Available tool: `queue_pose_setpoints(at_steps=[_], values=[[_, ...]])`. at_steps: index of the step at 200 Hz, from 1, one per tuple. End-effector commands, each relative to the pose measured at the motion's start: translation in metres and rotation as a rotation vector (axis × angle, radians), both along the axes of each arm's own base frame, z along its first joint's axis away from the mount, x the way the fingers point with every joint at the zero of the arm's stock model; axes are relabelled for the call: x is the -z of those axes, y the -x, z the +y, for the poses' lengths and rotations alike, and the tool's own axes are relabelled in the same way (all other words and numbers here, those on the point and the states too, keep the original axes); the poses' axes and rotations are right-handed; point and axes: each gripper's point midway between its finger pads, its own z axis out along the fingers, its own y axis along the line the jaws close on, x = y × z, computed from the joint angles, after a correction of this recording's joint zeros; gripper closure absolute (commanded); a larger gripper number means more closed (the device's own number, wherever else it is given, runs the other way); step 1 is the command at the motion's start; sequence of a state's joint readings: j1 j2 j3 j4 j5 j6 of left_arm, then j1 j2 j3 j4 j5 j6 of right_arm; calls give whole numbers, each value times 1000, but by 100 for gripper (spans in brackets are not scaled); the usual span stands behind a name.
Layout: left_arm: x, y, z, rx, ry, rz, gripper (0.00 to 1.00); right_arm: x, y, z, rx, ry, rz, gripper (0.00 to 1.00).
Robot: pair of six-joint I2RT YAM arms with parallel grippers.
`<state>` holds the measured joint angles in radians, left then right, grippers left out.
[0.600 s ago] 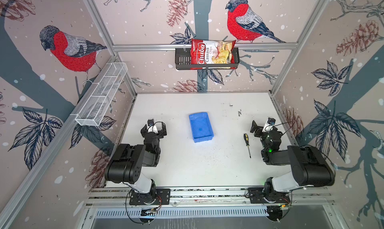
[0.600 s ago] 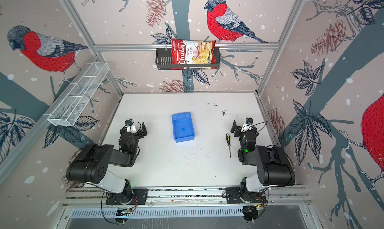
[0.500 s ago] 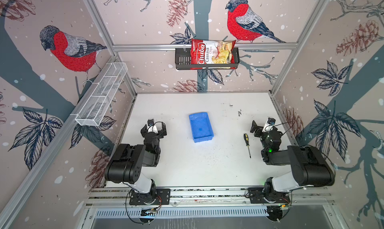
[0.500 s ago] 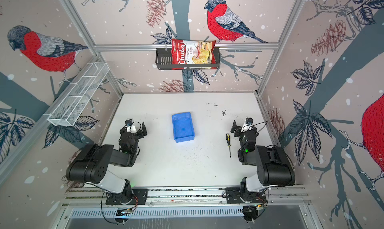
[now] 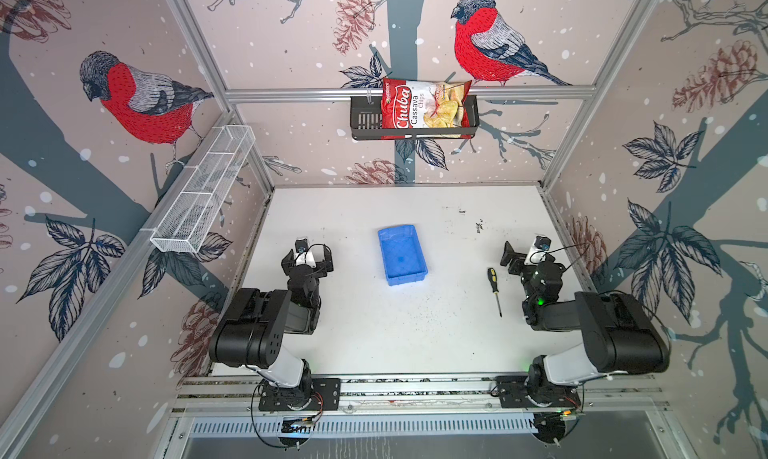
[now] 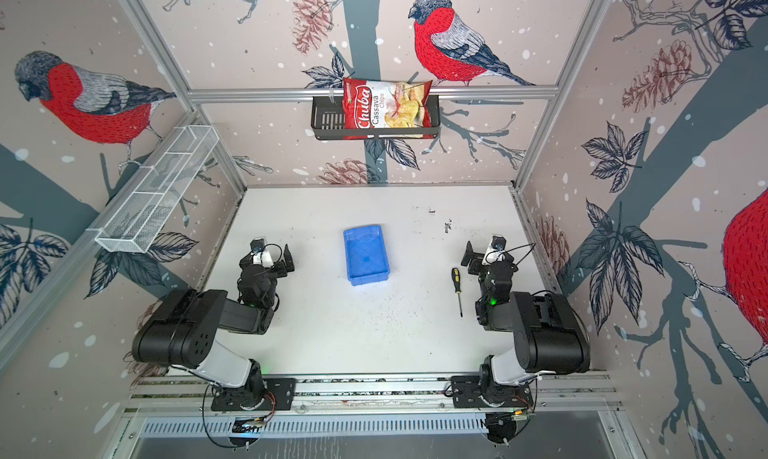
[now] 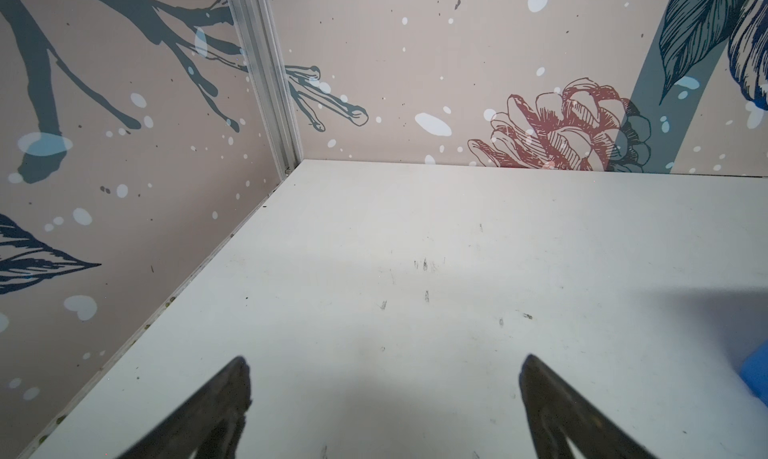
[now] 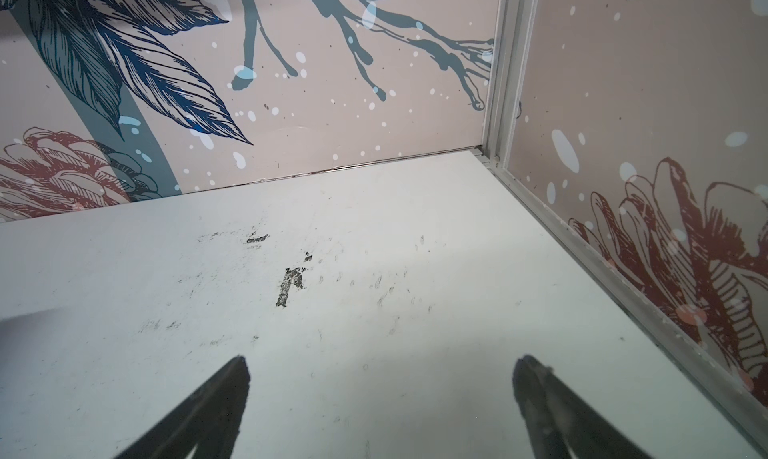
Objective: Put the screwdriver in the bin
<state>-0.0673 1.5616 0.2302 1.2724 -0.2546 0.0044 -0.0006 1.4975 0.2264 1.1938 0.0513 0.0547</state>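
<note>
The screwdriver (image 5: 495, 291) lies flat on the white desk (image 5: 374, 336), outside the bin (image 5: 405, 279). Its black-and-yellow handle points toward the back wall (image 5: 415, 166) and its thin shaft toward the front rail (image 5: 415, 388). It sits between the bin and the right arm (image 5: 615, 336), close beside that arm's wrist but apart from it; only bare, speckled desk separates it from the bin. The bin is a shallow blue tray near mid-desk, its floor bare. The right end effector (image 8: 382, 363) has both fingers spread wide with bare desk between them and grips nothing; it points at the back right corner. The left end effector (image 7: 385, 363) is likewise spread wide and empty, aimed at the back left corner, well to the left of the bin. Up on the walls, a black slotted basket (image 5: 365, 120) on the back rail carries a red Chuba cassava chips bag (image 5: 424, 107), and a long white wire-mesh basket (image 5: 203, 195) hangs on the left side. Dark scuff marks (image 8: 291, 284) lie ahead of the right fingers; in both top views they read only as small specks. Neither wrist view catches the screwdriver. The left wrist view has just a blue corner of the bin, cut off at the frame edge. In a top view one right finger (image 5: 508, 254) shows plainly; the other I cannot pick out behind the wrist camera (image 5: 540, 245). The screwdriver's tip is too fine to make out.
</note>
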Motion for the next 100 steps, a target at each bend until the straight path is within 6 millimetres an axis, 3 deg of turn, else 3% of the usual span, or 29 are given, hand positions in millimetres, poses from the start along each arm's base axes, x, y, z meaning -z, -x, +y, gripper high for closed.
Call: queue_pose_setpoints(at_steps=[1,100], values=[[-12,-1,0,3,8,-48,1,-3,-1,-1,5,-7,-11,0],[-12,-1,-1,4,5,-52,2,-3,-1,-1,17,0,-12,0]])
